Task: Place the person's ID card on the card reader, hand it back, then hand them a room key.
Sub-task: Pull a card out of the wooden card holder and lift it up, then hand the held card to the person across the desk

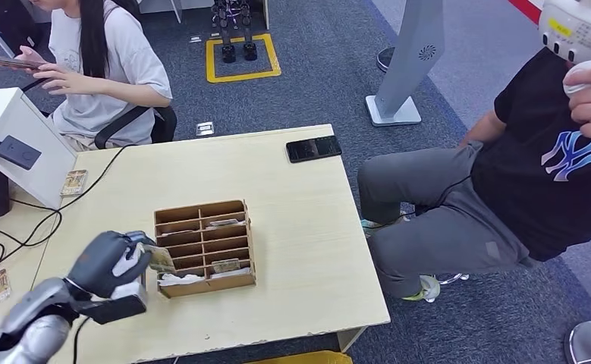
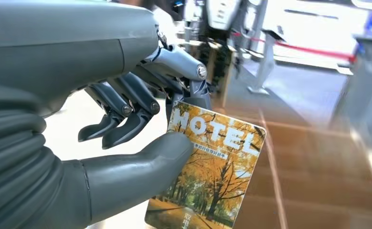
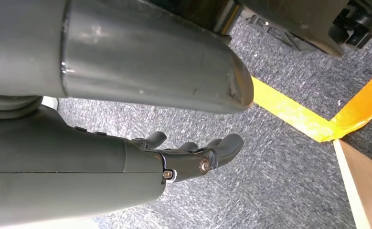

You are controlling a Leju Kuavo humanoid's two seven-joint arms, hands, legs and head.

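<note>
My left hand (image 1: 114,262) hovers at the left side of the wooden card rack (image 1: 205,246) on the light table (image 1: 300,227). It pinches a room key card (image 2: 207,171) printed HOTEL with autumn trees, held between thumb and a finger; the same card (image 1: 160,259) shows as a small edge beside the rack. My right hand (image 3: 193,155) hangs over the grey carpet with its fingers loosely apart and nothing in them. The black card reader (image 1: 17,152) lies on the white box at the far left.
A seated person in a black shirt (image 1: 550,167) is to the right of the table. Another person (image 1: 99,68) sits behind it with a phone. A black phone (image 1: 313,149) lies at the table's far edge. Loose cards (image 1: 73,182) and cables lie at the left.
</note>
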